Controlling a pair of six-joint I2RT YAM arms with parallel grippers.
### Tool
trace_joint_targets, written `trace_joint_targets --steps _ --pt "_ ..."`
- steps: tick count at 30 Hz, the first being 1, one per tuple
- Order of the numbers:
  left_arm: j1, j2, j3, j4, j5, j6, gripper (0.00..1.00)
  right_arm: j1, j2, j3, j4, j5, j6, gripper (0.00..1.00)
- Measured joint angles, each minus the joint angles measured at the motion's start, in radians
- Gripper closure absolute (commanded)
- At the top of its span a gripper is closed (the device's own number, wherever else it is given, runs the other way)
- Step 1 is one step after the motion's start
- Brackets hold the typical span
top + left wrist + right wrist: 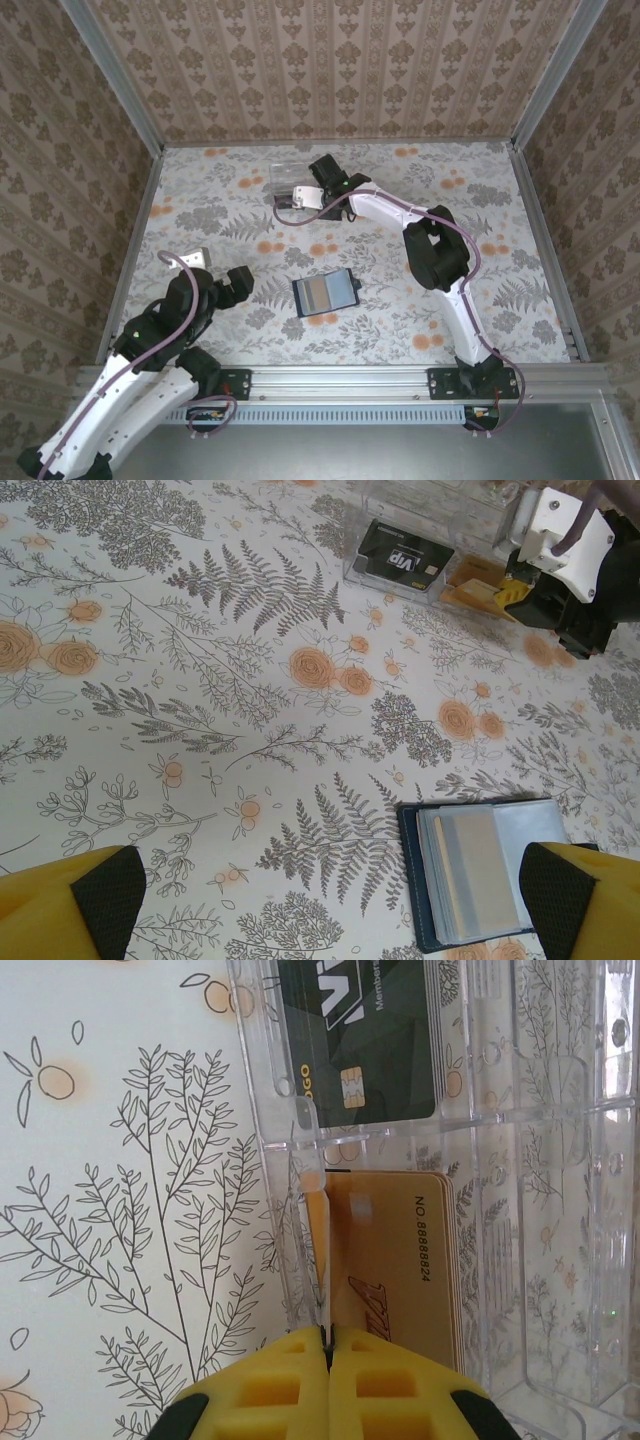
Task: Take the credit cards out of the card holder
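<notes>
Right gripper [327, 1345] clenched on edge of orange-tan card [400, 1260] inside clear plastic box [290, 178]. Left gripper [330, 900] spread wide, hovering just before open card holder [480, 870], mid-table.

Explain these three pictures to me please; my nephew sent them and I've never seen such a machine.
These are two robot arms bolted to a flowery table. One picture looks down from above; the other two come from small cameras on each wrist. The card holder lies open mid-table, with pale cards still tucked inside. At the far side stands a clear plastic box holding a black card and a tan card. The right gripper has its yellow jaws shut, pinching a thin card on edge over the box. The left gripper waits with jaws wide open, empty.
</notes>
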Motion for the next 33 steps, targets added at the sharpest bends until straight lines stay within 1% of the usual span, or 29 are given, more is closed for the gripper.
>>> trace_joint_targets --steps 13,24,33 --pt "0.026 0.001 0.000 0.001 0.025 0.008 0.00 0.002 0.000 0.000 0.023 0.000 -0.050 1.00" --pt "0.050 0.018 0.000 0.008 0.054 0.011 0.00 0.002 -0.003 0.000 0.023 0.001 -0.053 1.00" --pt "0.066 0.018 -0.013 0.027 0.076 0.015 0.00 0.002 -0.042 -0.002 0.024 0.001 -0.054 1.00"
